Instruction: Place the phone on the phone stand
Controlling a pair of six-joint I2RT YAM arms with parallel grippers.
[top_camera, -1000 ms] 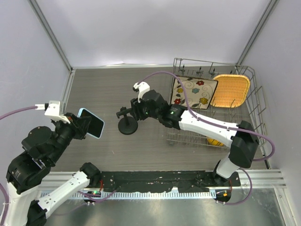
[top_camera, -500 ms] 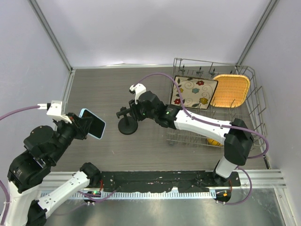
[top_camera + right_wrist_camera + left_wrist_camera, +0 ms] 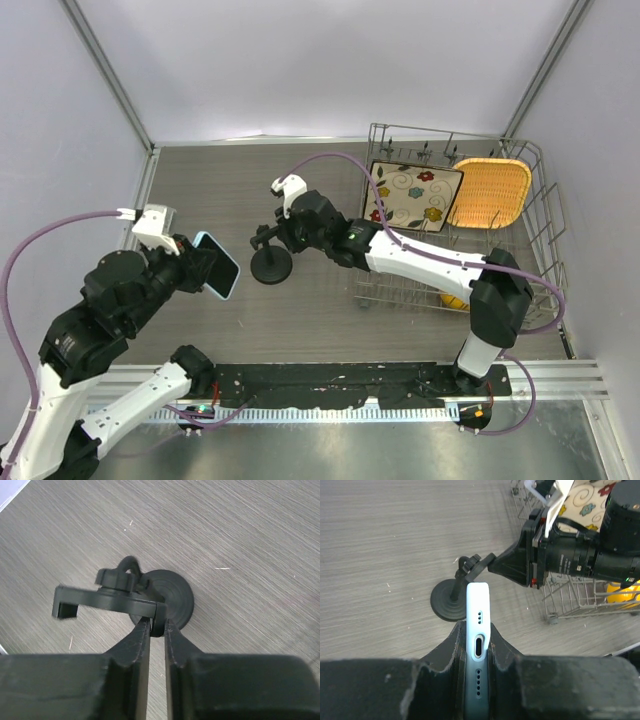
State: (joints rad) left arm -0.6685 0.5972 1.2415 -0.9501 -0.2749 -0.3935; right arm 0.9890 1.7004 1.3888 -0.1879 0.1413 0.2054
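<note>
The phone (image 3: 219, 265), black screen with a pale blue rim, is held in the air by my left gripper (image 3: 196, 268), which is shut on it. In the left wrist view the phone's port edge (image 3: 478, 625) stands upright between the fingers, just short of the stand. The black phone stand (image 3: 270, 262) stands on the table with its round base (image 3: 449, 601) flat. My right gripper (image 3: 283, 232) is shut on one end of the stand's cross-bar cradle (image 3: 111, 600), with the disc base (image 3: 172, 598) below it.
A wire dish rack (image 3: 535, 200) stands at the right, holding a flowered square plate (image 3: 412, 196), an orange tray (image 3: 490, 192) and a yellow object (image 3: 457, 301). Grey walls close the table at the back and sides.
My left gripper has carried the phone to the right, closer to the stand. My right gripper has closed on the cradle.
</note>
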